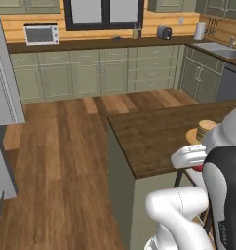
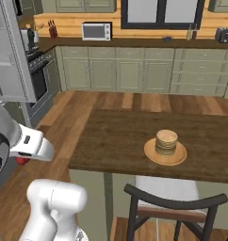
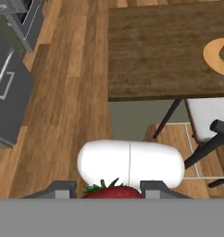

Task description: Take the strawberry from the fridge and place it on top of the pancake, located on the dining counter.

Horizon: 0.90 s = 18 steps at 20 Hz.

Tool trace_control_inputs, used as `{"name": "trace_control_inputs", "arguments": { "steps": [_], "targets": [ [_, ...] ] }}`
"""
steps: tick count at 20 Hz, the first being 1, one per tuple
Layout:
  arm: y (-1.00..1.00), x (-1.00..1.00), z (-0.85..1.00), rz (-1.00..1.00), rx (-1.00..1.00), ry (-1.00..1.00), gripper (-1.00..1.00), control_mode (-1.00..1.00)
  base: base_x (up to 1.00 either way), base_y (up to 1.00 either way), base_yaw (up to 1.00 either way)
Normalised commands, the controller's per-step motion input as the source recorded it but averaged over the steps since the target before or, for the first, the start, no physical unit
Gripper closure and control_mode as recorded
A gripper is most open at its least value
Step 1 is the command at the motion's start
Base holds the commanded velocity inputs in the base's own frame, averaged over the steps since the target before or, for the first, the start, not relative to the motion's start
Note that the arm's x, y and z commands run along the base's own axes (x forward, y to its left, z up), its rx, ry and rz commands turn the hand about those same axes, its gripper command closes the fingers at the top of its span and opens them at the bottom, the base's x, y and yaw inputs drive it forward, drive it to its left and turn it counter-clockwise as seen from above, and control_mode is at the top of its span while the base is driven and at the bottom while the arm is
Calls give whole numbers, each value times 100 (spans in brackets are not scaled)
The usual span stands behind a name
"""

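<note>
Hand view: my jaws pinch the small red strawberry (image 3: 113,191) with its green leaves, short of the bench.

Both dark finger tips (image 3: 63,189) press against the berry's sides, over the brown plank floor (image 3: 72,92). In the right base view the berry shows as a red spot (image 2: 22,160) under my white wrist, to the left of the dark brown wooden slab bench (image 2: 120,136) and apart from it. On that bench the tan-brown stack of round pancakes (image 2: 166,141) sits on a round orange-tan plate (image 2: 153,153), well away from the berry. From the left base view the same stack (image 1: 206,130) stands near the bench's right side. A dark-framed chair with a pale seat (image 2: 172,200) stands against the bench's near edge.
</note>
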Motion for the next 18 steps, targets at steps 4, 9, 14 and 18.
{"name": "trace_control_inputs", "arguments": {
  "steps": [4, 9, 14, 18],
  "targets": [
    [0, 0, 0, 0, 0, 0, 100, 100, 8, -100, -12],
    [0, 0, 0, 0, 0, 0, 100, 100, 44, -76, -39],
    [0, 0, 0, 0, 0, 0, 100, 100, 49, -47, -62],
    [0, 0, 0, 0, 0, 0, 100, 100, 53, -45, -61]
  ]
}}
